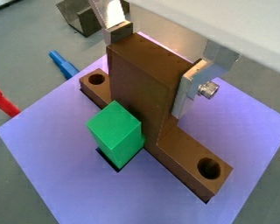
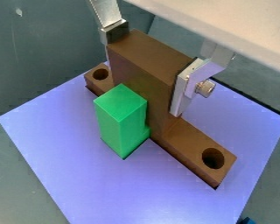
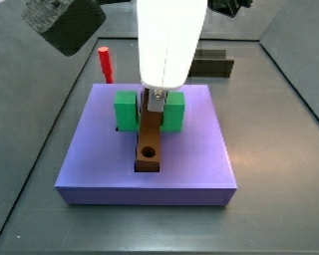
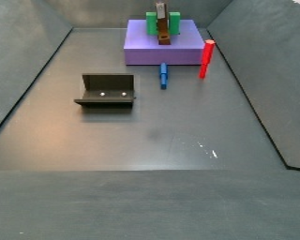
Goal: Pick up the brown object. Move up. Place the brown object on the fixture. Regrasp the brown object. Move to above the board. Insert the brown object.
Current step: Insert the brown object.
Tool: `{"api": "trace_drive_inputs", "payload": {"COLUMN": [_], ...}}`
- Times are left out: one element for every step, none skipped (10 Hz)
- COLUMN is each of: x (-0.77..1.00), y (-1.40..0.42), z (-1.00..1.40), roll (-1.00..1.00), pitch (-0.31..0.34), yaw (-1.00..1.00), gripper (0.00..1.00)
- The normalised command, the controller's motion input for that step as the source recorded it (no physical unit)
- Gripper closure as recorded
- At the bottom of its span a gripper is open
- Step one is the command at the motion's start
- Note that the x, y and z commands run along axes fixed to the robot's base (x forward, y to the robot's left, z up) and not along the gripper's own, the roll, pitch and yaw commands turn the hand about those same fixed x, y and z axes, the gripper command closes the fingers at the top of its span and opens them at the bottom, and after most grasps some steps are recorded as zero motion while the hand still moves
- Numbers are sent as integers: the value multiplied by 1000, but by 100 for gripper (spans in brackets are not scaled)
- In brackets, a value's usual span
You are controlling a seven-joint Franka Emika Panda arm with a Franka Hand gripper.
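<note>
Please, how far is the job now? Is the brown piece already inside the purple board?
Nearly finished. The brown object already sits in the groove of the board, passing through the green block, so pickup, the fixture step and the move look done. In hand: the gripper is shut on the object's upright part. Left: open and lift away.

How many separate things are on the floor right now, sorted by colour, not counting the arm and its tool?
Purple: 1, the board
Green: 1, the U-shaped block
Brown: 1, the brown object, in the board's groove with the tool at its upright part
Red: 1, the peg
Blue: 1, a small piece
Dark: 1, the fixture
Total: 6
</note>
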Motion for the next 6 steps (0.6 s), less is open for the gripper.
{"api": "trace_drive_inputs", "payload": {"x": [0,0,-109,-134,0,0], "y": [0,0,0,0,0,0], "z": [-260,-351,-497,-477,0,0], "roll": [16,64,97,83,0,0], "pitch": [-163,-141,-219,-181,-26,0], "yaw": [0,-6,0,0,0,0], "gripper": [100,100,100,100,100,100]}}
